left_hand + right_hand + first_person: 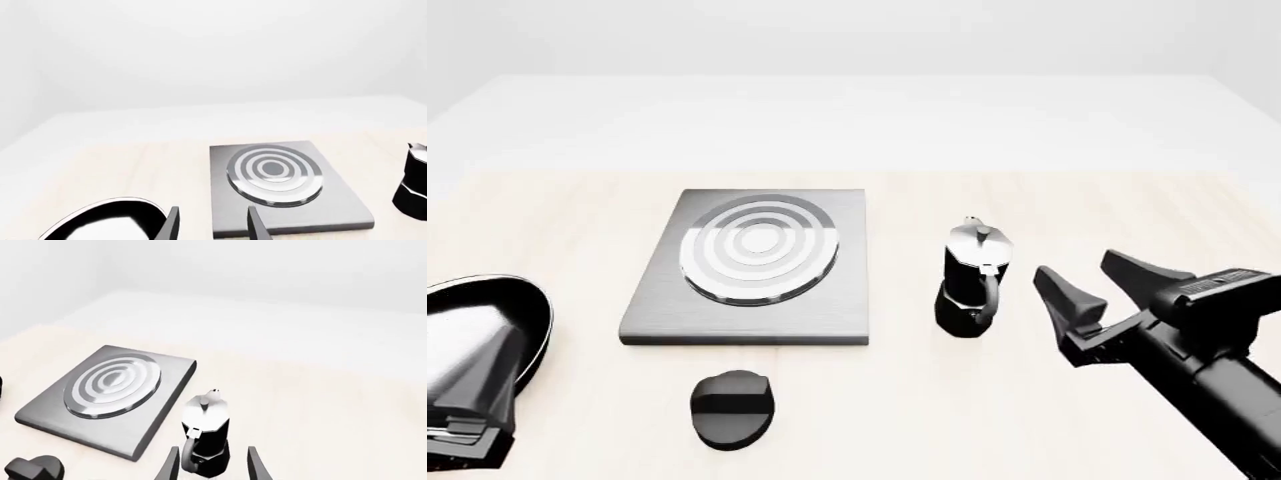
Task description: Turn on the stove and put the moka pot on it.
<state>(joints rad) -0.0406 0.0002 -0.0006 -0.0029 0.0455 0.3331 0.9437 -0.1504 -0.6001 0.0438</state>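
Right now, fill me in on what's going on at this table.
Nothing is held yet. The right gripper is open beside the small black moka pot with a silver lid, which stands upright on the table, right of the flat grey stove slab. The burner is bare. The black oval knob sits untouched. The left gripper is open near the glossy black frying pan.

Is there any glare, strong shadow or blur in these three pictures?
Front view: flat, soft light, almost no cast shadows; bright reflections on the frying pan and the burner rings of the stove. Left wrist view: slightly soft, white glare inside the pan. Right wrist view: shine on the moka pot lid.
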